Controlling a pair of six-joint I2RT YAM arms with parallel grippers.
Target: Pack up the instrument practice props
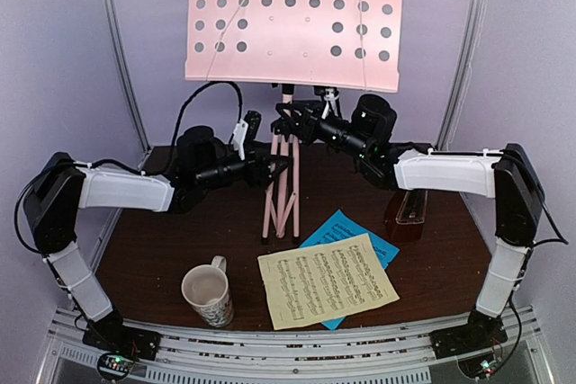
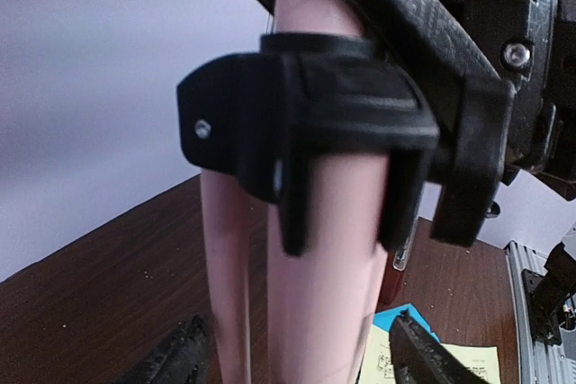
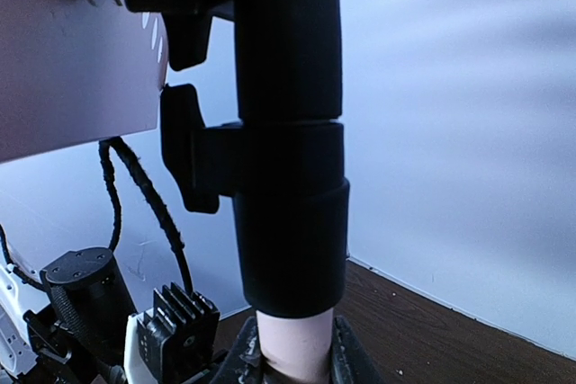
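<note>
Pink legs of the stand (image 2: 315, 249) fill the left wrist view, bundled under a black collar (image 2: 306, 132). The left gripper (image 2: 292, 352) has a fingertip at either side of them at the bottom of the frame; whether it clamps them or only brackets them I cannot tell. In the right wrist view the right gripper (image 3: 292, 361) is closed on the stand's pink pole at the bottom centre, its fingers (image 3: 245, 361) tight against both sides, just below a black sleeve (image 3: 288, 159). From above, the stand is upright at centre, its legs folded together, with its perforated desk (image 1: 297, 20) at top centre. Both arms reach in from the sides, the right gripper higher on the pole than the left. On the table (image 1: 162, 249), the yellow sheet (image 1: 328, 281) lies lower centre, overlapping the blue sheet (image 1: 346, 227). The metronome (image 1: 409, 218) stands at right, partly hidden by the right arm. A mug (image 1: 209, 294) sits lower left, apart from the sheets.
</note>
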